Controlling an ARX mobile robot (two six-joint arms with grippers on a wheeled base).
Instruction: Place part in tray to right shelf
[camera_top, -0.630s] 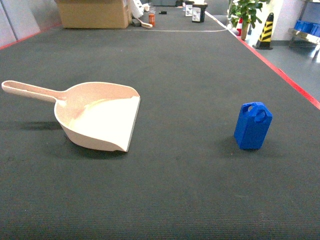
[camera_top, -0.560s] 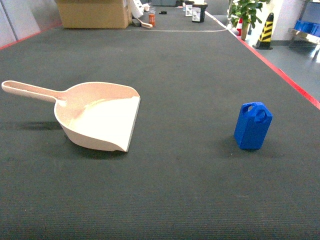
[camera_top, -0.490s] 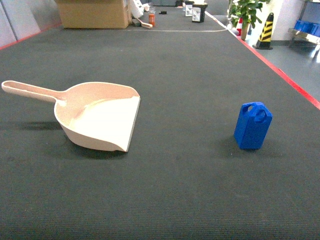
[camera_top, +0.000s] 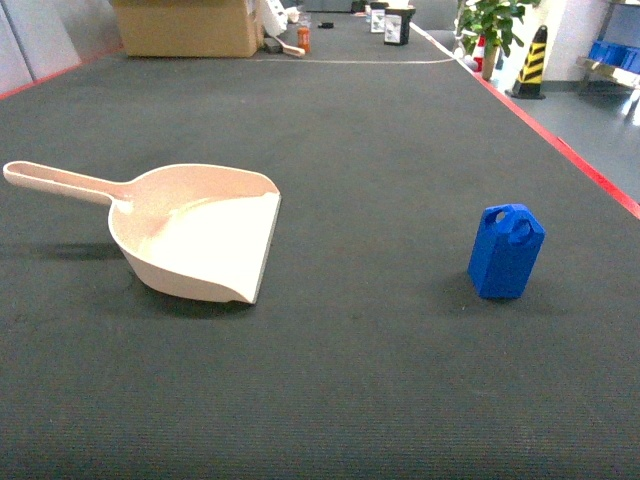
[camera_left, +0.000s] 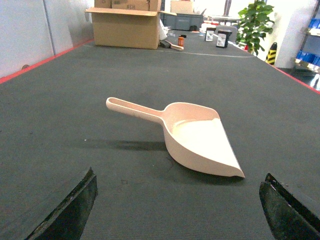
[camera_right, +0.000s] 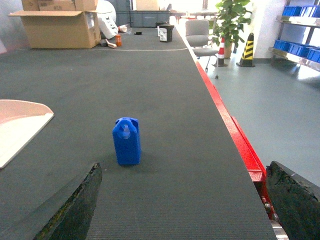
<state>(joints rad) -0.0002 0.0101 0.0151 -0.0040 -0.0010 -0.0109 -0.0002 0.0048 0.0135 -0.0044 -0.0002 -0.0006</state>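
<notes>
The tray (camera_top: 200, 235), a beige dustpan-shaped scoop, lies on the dark belt surface at the left of the head view, handle pointing left. The part (camera_top: 506, 252), a small bright-blue block with a loop on top, stands upright well to its right. In the left wrist view the tray (camera_left: 197, 137) lies ahead of my open left gripper (camera_left: 177, 212), apart from it. In the right wrist view the part (camera_right: 127, 141) stands ahead and left of my open right gripper (camera_right: 185, 207), with the tray's lip (camera_right: 20, 127) at the left edge. Neither gripper holds anything. The right shelf is in view.
A red edge strip (camera_top: 560, 140) bounds the dark surface on the right, with grey floor beyond it. At the far end stand a cardboard box (camera_top: 185, 27), small containers (camera_top: 397, 24), a potted plant (camera_top: 492, 25) and a striped cone (camera_top: 532, 60). Blue crates (camera_right: 300, 47) sit on a rack far right.
</notes>
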